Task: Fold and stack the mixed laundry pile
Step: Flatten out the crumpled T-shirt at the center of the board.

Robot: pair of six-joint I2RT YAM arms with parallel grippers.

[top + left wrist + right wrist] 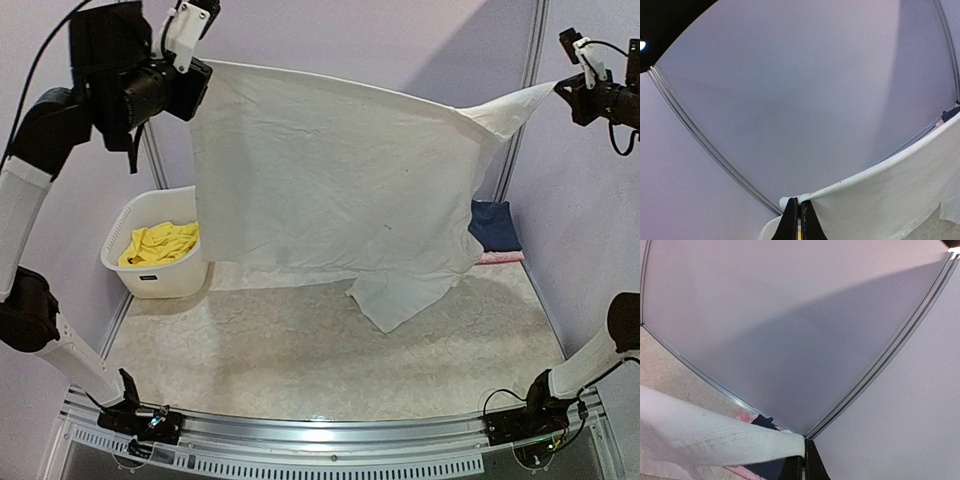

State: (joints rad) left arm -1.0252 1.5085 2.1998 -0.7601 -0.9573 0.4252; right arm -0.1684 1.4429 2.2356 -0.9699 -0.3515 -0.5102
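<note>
Left gripper [205, 68] is clamped tight on one upper corner of the white T-shirt [330, 180], high at the left of the top view. Right gripper [560, 90] is pinched just as tight on the opposite corner, high at the right, where the cloth is drawn into a narrow, taut point. Between them the shirt hangs spread like a sheet above the table [300, 360], its top edge sagging slightly and one lower flap dropping lowest; whether that flap touches the tabletop I cannot tell.

In each wrist view the black fingers are pressed together with the white hem caught between them, and rows of stitching show along the hem on the right side.

Bright yellow shorts [160, 243] lie crumpled in the white basket [165, 280] at the table's far left, partly behind the shirt's left edge. A small dark label [150, 283] sits on the basket's front wall, too small to read. A dark blue cloth [493, 225] and a pink one [500, 258] lie at the far right corner.
</note>
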